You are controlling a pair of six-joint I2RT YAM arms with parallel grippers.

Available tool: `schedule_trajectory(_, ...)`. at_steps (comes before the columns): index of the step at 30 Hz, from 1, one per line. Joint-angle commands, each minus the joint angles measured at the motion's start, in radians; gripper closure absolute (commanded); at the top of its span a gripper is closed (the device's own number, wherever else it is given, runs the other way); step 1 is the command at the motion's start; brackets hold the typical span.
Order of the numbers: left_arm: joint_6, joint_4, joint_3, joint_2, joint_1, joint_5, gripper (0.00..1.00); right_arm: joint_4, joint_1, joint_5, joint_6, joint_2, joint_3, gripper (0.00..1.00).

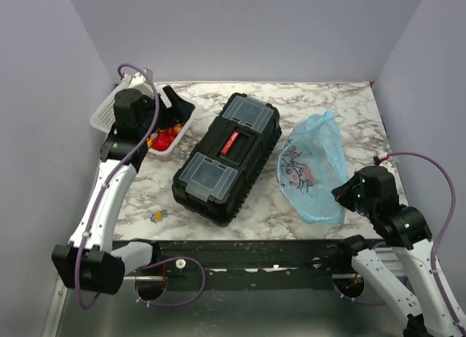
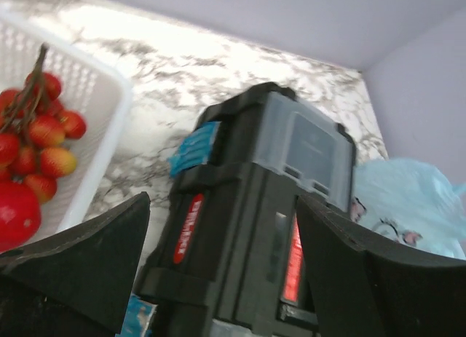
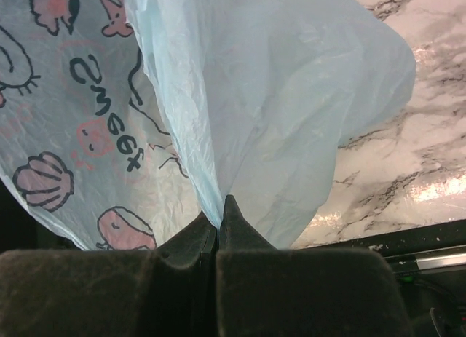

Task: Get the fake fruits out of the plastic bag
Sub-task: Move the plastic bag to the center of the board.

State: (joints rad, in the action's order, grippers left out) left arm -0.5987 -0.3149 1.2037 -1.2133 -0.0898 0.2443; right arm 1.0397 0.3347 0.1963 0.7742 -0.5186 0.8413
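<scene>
Top and wrist views, fruit-unbagging task. The light-blue plastic bag hangs from the right gripper over the marble bench, right of the black toolbox, and looks limp and partly spread; no fruit outline is seen through the film, so it is judged empty or nearly so. The right gripper is at the bag's near edge, jaws closed on a thin fold of film. The left gripper is held over the far-left corner by the white mesh basket, jaws wide apart with nothing between them. In the basket a red grape bunch on a brown stem and a red round fruit are seen; a yellow-orange patch beside them in the top view cannot be identified. A small yellow-blue item lies apart, near the front-left edge. Handling, est.: the film is thin, soft and slippery, so a gathered fold or the bottom corner is preferred for lifting and tipping. The fruits are light, hard and glossy, thus apt to roll; the grapes are best taken by the stem.
</scene>
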Motion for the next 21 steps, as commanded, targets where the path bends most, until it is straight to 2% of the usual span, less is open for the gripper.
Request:
schedule_trajectory(1, 0.186, 0.111, -0.049, 0.148, -0.105, 0.007, 0.2, -0.051, 0.001, 0.106, 0.088, -0.056, 0.029, 0.99)
schedule_trajectory(6, 0.292, 0.085, -0.039, 0.189, -0.226, -0.06, 0.2, -0.105, 0.001, 0.294, 0.103, -0.218, 0.108, 0.99)
schedule_trajectory(12, 0.385, 0.102, -0.071, 0.24, -0.348, -0.154, 0.2, -0.199, 0.0, 0.521, -0.03, -0.417, 0.209, 0.96)
schedule_trajectory(19, 0.515, 0.228, -0.18, 0.381, -0.48, -0.305, 0.2, -0.198, -0.005, 0.736, -0.164, -0.534, 0.279, 0.89)
schedule_trajectory(21, 0.54, 0.256, -0.205, 0.409, -0.506, -0.341, 0.2, -0.15, -0.008, 0.785, -0.161, -0.538, 0.3, 0.83)
